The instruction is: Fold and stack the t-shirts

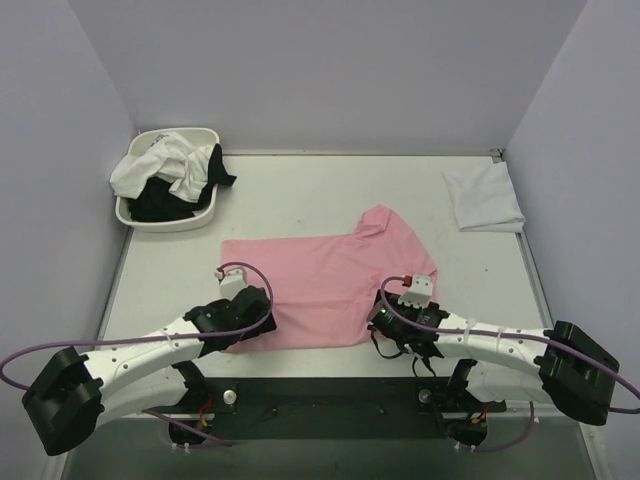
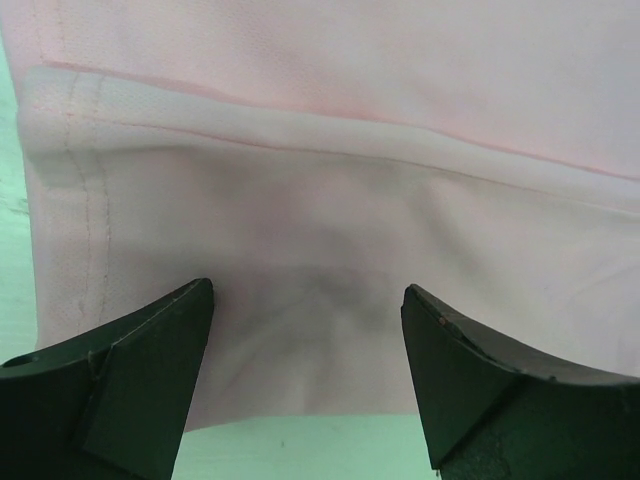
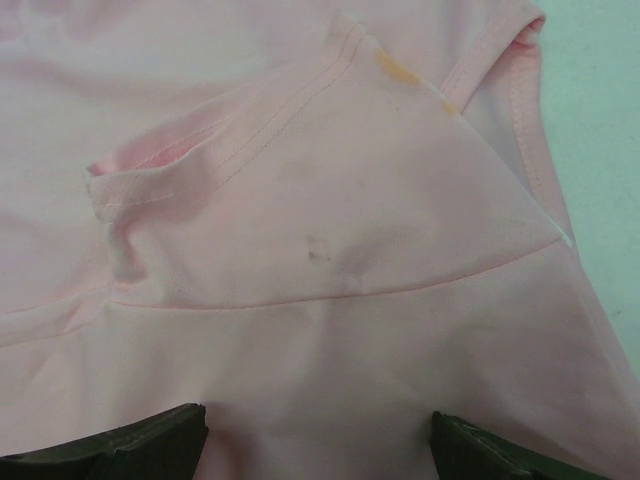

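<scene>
Left jaws sit closest in the wrist cam, wide apart, straddling the near-left hem corner of the pink shirt (image 2: 330, 200), nothing clamped. Right jaws are wide apart too, low over the shirt's near-right end, just short of the folded-in sleeve (image 3: 300, 200). Shirt lies flat mid table (image 1: 300, 190), long axis L-R, hem left, neck end right. Its near edge runs under both jaws, one arm per end. Prob next: pinch near edge, fold away. Folded white shirt (image 1: 483, 198) lies far right. Basin (image 1: 165, 224) far left w/ white heap (image 1: 150, 168) + black shirt (image 1: 160, 203).

White basin (image 1: 165, 222), far-left table (image 1: 330, 190) corner.
</scene>
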You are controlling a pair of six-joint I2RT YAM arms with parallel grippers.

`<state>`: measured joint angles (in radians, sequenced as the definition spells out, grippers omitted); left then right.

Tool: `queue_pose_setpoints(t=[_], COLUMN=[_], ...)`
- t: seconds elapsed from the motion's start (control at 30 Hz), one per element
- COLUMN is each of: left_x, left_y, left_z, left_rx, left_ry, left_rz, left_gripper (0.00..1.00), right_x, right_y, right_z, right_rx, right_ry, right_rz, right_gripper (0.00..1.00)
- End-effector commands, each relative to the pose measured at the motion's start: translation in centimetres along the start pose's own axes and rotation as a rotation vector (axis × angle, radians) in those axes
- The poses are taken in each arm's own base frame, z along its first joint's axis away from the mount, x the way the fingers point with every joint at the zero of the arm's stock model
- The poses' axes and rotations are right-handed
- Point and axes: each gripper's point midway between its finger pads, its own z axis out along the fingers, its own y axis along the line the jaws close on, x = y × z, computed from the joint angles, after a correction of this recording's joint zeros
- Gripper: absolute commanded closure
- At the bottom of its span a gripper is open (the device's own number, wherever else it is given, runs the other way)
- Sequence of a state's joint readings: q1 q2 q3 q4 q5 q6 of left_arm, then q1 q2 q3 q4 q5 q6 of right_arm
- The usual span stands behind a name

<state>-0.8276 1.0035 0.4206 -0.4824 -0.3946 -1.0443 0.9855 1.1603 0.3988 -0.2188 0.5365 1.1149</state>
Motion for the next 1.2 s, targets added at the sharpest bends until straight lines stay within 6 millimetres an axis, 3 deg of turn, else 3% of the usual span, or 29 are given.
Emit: queue_pose_setpoints(t=[0.0, 0.2, 0.47, 0.5, 0.67, 0.8, 0.87, 0.93, 1.03, 1.17], left_x=[6.3, 7.7, 5.3, 4.6, 1.5, 0.7, 0.0, -1.1, -2.9, -3.2], left_y=[3.5, 4.0, 3.6, 4.4, 4.6, 4.8, 4.4, 2.8, -0.4, -4.9], left_z=[-0.8, -1.6, -3.7, -4.1, -6.5, -7.1, -7.3, -8.0, -8.9, -8.9], left_rx=[-0.109, -0.122, -0.108, -0.139, -0.150, -0.140, -0.125, -0.075, -0.004, 0.073], left_ry=[0.198, 0.184, 0.116, 0.088, -0.005, -0.032, -0.058, -0.082, -0.112, -0.084], left_rz=[0.024, 0.028, -0.027, -0.009, -0.027, -0.055, -0.065, -0.058, -0.044, -0.005], left_gripper=[0.14, 0.14, 0.14, 0.14, 0.14, 0.14, 0.14, 0.14, 0.14, 0.14], right_x=[7.9, 9.6, 9.7, 9.3, 7.7, 5.6, 3.6, 1.2, -0.8, -3.0], right_y=[-5.7, -6.2, -6.7, -6.6, -6.6, -6.2, -5.1, -3.1, -1.4, 2.4], right_z=[-1.9, -3.1, -4.7, -5.0, -5.7, -6.4, -7.2, -8.3, -9.2, -10.3], right_rx=[0.148, 0.123, 0.132, 0.133, 0.124, 0.101, 0.067, 0.014, -0.006, -0.038], right_ry=[0.294, 0.301, 0.249, 0.236, 0.179, 0.118, 0.057, -0.015, -0.067, -0.114], right_rz=[-0.027, -0.041, -0.032, -0.032, -0.033, -0.035, -0.048, -0.070, -0.130, -0.192], right_gripper=[0.02, 0.02, 0.02, 0.02, 0.02, 0.01, 0.01, 0.00, 0.00, 0.00])
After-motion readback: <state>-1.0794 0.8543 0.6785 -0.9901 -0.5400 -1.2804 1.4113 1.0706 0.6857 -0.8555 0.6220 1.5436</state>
